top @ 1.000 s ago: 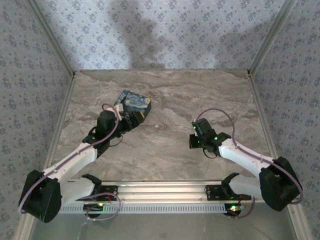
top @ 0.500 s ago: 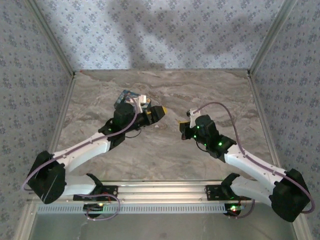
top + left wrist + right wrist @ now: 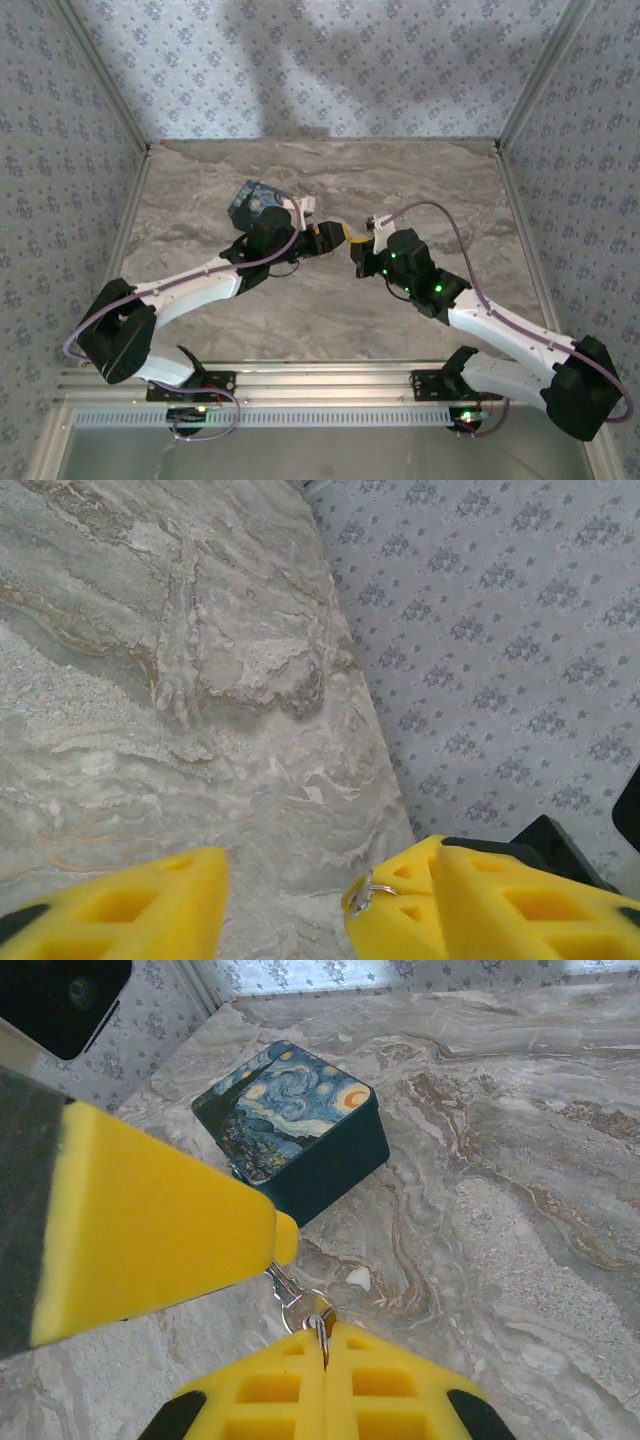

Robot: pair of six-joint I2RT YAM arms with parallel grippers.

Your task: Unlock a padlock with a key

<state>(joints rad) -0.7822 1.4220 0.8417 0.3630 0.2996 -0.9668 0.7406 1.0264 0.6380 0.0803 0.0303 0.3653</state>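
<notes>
Right pincer (image 3: 322,1355): pads pressed together, pinching a small metal ring (image 3: 318,1322) at the very tips. A short link (image 3: 284,1285) runs from the ring up to the yellow tip of the other arm. I cannot make out the padlock or the key as such. Whatever brass there is lies hidden at this junction or is too small to tell.

Left pincer (image 3: 288,885): spread, with bare worktop (image 3: 200,680) showing between its fingers (image 3: 110,905). The ring sits at the inner edge of the yellow on one side.

Change noted: a second ago the arms were well apart, the left at the box (image 3: 295,1125), the right out over open worktop. Half a second ago a gap remained between them. Now, from above, left pincer and right pincer (image 3: 358,250) meet tip to tip at mid-worktop.

Judgement: the approach is complete and handing the ring over to the left pincer is the step in hand. Unlocking is not yet evident.

Beyond, the box stands apart from both pincers.
</notes>
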